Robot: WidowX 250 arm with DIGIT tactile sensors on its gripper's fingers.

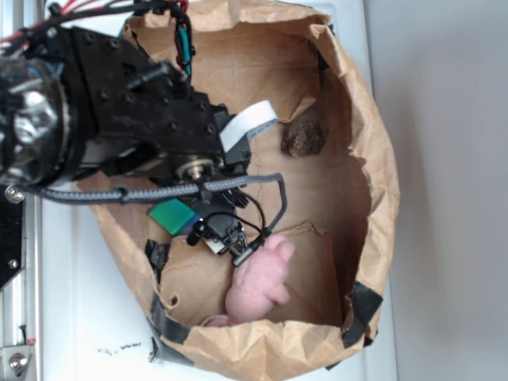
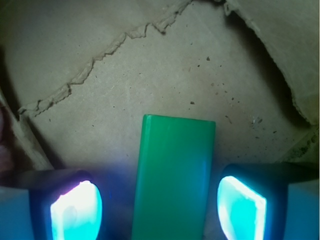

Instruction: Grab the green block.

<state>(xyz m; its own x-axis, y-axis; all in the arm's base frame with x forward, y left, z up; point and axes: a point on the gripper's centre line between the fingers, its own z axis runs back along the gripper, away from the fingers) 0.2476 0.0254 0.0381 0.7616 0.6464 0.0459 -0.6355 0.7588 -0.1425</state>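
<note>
Cyan-lit fingertip pads [image 2: 76, 212] stand spread, one on each side of the green block [image 2: 174, 180], with a visible gap on both sides; nothing is pinched yet. The gripper [image 2: 159, 210] is centred over the block's near end, and the block's long axis runs away from the camera between the pads.

Handling judgement: the block is a flat slab with smooth, glossy faces and rounded corners. It looks rigid and light, and probably slippery. Closing the pads on the two long side edges, near mid-length, should give the most stable hold; a grip at the very end could let it pivot.

Location: the block lies flat on the brown paper floor of an opened paper bag [image 1: 373, 143]. In the exterior view only a corner of the block [image 1: 173, 214] shows beneath the black arm [image 1: 135, 103].

Count:
- one green block;
- one pink plush toy [image 1: 258, 286], just beside the gripper;
- one dark brown lump [image 1: 303, 137], well apart, near the far bag wall.
</note>
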